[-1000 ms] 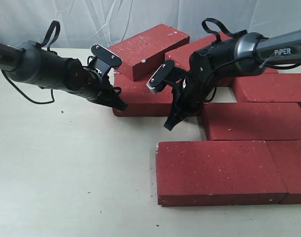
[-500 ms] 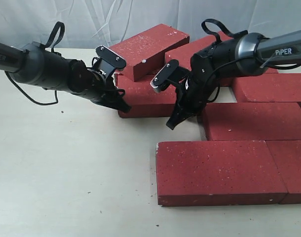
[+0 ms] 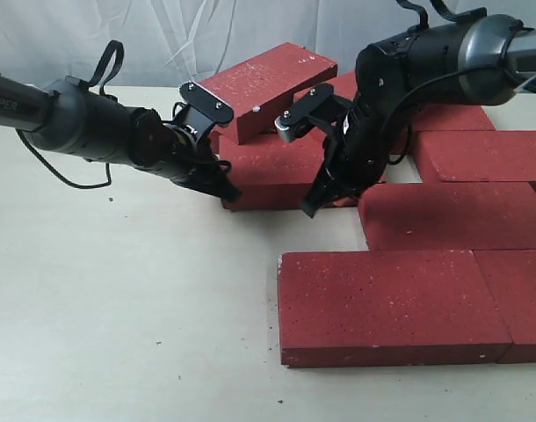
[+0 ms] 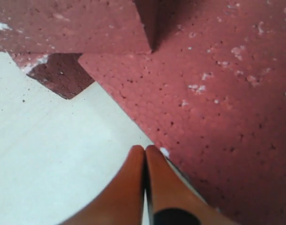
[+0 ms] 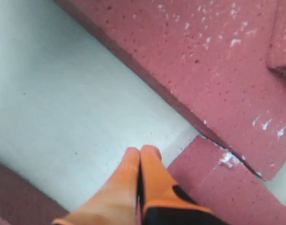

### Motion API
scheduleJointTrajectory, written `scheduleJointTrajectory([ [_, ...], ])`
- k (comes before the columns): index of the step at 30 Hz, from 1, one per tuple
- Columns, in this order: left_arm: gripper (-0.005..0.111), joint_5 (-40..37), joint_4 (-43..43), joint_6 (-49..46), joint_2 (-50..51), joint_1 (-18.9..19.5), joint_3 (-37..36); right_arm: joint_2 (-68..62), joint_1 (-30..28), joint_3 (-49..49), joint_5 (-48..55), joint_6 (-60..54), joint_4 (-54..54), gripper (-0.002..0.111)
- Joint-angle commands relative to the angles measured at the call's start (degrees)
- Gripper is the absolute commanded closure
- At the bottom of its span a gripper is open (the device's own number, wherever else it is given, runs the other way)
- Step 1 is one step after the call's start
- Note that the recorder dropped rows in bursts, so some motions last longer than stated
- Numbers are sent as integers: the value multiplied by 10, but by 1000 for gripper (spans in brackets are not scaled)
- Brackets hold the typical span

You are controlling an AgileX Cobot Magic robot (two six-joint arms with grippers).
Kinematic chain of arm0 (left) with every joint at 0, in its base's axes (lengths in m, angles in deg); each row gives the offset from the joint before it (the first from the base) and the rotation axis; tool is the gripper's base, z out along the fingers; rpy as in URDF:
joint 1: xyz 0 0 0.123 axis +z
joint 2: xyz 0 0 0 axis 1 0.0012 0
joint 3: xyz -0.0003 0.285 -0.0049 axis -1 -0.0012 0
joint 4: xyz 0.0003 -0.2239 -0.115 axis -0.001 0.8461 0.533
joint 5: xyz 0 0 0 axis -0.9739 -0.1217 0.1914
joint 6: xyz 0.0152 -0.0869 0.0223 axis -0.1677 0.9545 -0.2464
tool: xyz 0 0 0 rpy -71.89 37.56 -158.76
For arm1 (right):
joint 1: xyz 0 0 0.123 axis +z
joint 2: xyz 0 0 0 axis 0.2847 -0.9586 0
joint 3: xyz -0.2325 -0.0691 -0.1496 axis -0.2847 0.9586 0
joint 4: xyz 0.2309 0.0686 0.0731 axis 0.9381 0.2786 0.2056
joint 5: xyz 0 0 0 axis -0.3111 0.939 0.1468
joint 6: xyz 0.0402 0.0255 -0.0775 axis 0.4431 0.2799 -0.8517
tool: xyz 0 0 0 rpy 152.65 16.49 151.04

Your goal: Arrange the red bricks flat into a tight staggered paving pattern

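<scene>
The dark-red rectangular paver bricks, rough and flecked with white, lie on the right half of the pale cream table, spreading from its far edge by the white backdrop toward its near edge. Two lie end to end closest to the near edge, touching. One behind them sits offset to the right, and more lie beyond it toward the far right corner. At the left end of the group a flat brick rests on the table, and a tilted brick leans across its far side.

The left gripper is low at the flat brick's near left corner. Its orange fingers are pressed together with nothing between them. The tips sit right at the brick's edge and probably touch it, though the wrist view does not settle that.

The right gripper points down at the flat brick's near right corner. Its fingers are likewise closed and empty, with the tips over bare table just beside another brick's chipped corner.
</scene>
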Motion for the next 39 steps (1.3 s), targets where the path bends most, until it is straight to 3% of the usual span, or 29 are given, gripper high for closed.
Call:
scheduleJointTrajectory([
  [1,107,14,8,0,-5,-2,4,7,-3,-2,22,-1,-54,109],
  [7,107,13,26,0,5,-2,4,17,-3,-2,20,2,-63,109],
  [13,107,65,19,0,31,-2,4,16,-34,15,-29,2,-59,109],
  [18,107,45,17,-2,14,-1,4,16,-38,15,-23,-8,-53,109],
  [21,107,2,-45,-2,1,3,4,16,-38,15,-9,-8,-53,109],
  [24,107,-12,18,0,0,26,4,21,-38,15,1,-8,-66,109],
  [27,107,-9,27,0,2,25,4,29,-43,15,14,-8,-71,109],
  [34,107,-20,50,0,57,-3,61,48,-152,37,-14,-8,-30,109],
  [39,107,-23,62,0,58,-4,76,48,-164,44,-36,-8,-29,109],
])
